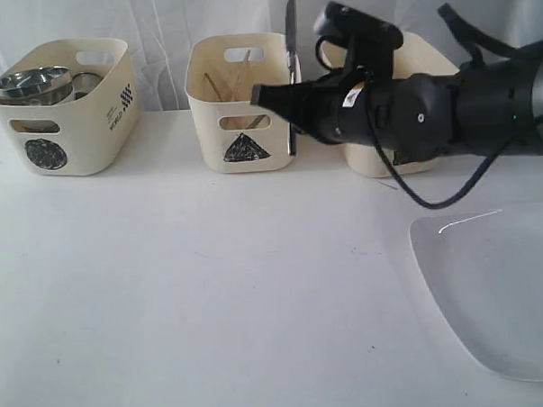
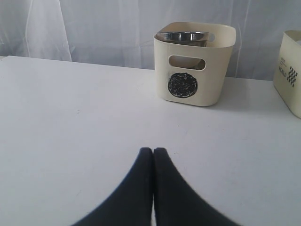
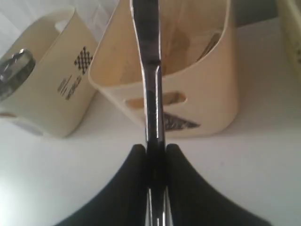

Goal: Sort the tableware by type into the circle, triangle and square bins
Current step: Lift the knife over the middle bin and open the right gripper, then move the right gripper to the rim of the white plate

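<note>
The steel knife (image 1: pixel 291 31) stands upright, its long axis vertical. Its broader, flatter end points up past the rim of the triangle bin (image 1: pixel 216 125), and its thin end hangs down along that bin's right-hand wall. In the right wrist view the knife (image 3: pixel 150 70) is a narrow, polished strip with a bright line down its edge, crossing the front of the triangle bin (image 3: pixel 211 84). It hangs outside the bin's opening, not over it.

The right claw (image 1: pixel 280 99) reaches in level from the right of the triangle bin. It pinches the knife below its middle between narrow black fingers (image 3: pixel 181 165), so most of the length rises above the grip and a short part shows beneath it.

The triangle bin is cream plastic with rounded corners, a slot handle and a scribbled black triangle on its front. Wooden chopsticks (image 1: pixel 221 88) lean inside it. To its left, well apart, a matching circle bin (image 1: pixel 70 122) holds a shiny steel bowl (image 1: pixel 32 83). To its right a third cream bin (image 1: pixel 422 48) sits mostly behind the arm. Right of and nearer than the triangle bin, a smooth white plate (image 1: pixel 500 284) lies flat on the white table (image 1: pixel 212 287).

The left claw (image 2: pixel 153 155) has its tapered black tips pressed together, holding nothing, above bare table facing the circle bin (image 2: pixel 207 75).
</note>
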`<state>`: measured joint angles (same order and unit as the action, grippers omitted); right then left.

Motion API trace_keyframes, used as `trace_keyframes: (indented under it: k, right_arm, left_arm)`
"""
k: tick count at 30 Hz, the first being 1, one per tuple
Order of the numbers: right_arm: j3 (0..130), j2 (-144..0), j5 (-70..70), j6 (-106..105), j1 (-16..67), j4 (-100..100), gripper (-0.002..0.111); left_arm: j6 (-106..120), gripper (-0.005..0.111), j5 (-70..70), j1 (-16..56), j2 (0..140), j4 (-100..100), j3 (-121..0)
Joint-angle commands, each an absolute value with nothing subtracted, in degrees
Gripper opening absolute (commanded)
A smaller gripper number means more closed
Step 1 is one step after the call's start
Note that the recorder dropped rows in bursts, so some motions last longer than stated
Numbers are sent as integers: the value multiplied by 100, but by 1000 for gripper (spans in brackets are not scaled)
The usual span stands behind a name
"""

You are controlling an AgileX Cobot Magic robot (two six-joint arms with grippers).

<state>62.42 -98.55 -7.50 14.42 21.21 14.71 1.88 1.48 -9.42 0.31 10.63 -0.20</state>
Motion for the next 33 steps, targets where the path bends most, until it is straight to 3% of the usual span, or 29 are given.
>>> trace_keyframes:
  k: [1,24,31,33]
  right_arm:
    - [6862,-10112,-937,1477,1777,1540,0]
    - [11269,-13202,0,674,1652,1301,1]
    - [11417,-13266,95,674,1638,1301,25]
    - [11417,-13220,344,674,1596,1301,27]
  left_arm:
    - [171,0,167,-953,0,1104,0]
    - [171,0,167,-953,0,1104,0]
    - [171,0,167,-953,0,1104,0]
    - [171,0,167,-953,0,1104,0]
